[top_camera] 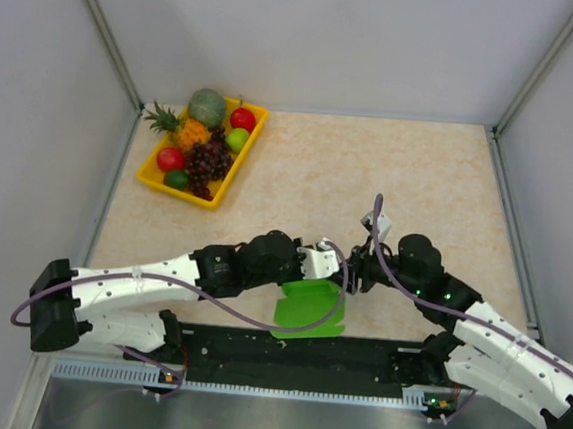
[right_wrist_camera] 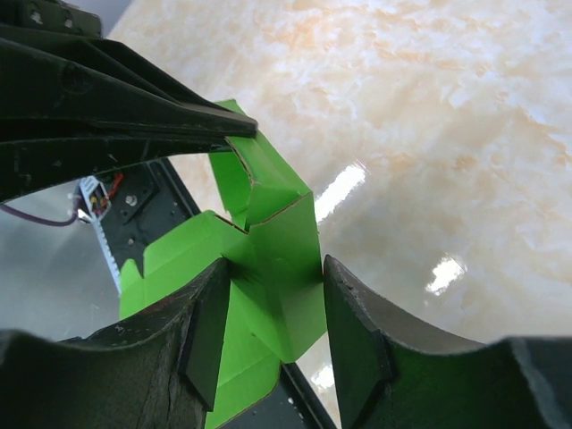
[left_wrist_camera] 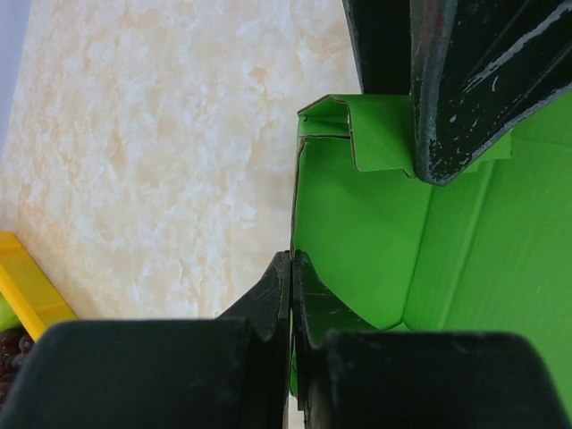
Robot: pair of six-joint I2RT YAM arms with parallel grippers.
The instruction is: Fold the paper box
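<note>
A: Position of paper box (top_camera: pixel 308 307)?
B: Held up above near edge of table (top_camera: pixel 390 173), between both arms, partly over black base rail (top_camera: pixel 255 347); long axis roughly left to right.
A: Left gripper (left_wrist_camera: pixel 292 268)?
B: Pressed together, pinching one upright wall edge.
A: Right gripper (right_wrist_camera: pixel 275 299)?
B: Spread, straddling a raised corner flap; flap directly between the jaws. Meets the left from the opposite side, equally near.
A: Hidden?
B: Contact at one jaw unclear; far half of box cut off; overhead, fold masked by both claws.
</note>
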